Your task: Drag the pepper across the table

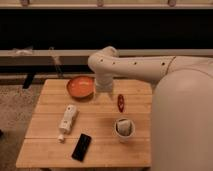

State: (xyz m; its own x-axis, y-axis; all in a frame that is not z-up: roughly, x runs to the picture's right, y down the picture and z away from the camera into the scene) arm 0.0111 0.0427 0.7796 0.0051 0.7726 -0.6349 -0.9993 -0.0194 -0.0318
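Gripper (103, 89), open or closed I can't tell, hovers just left of the slim dark-red chili pepper (120, 102); I'd move right over it, lower, close on it, then drag.

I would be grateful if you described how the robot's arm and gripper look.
The arm is a thick, rounded, off-white tube with a row of small dark dots along its side and a bulbous joint. No cables show. The gripper, at its end above the table beside the orange bowl, looks equally pale.
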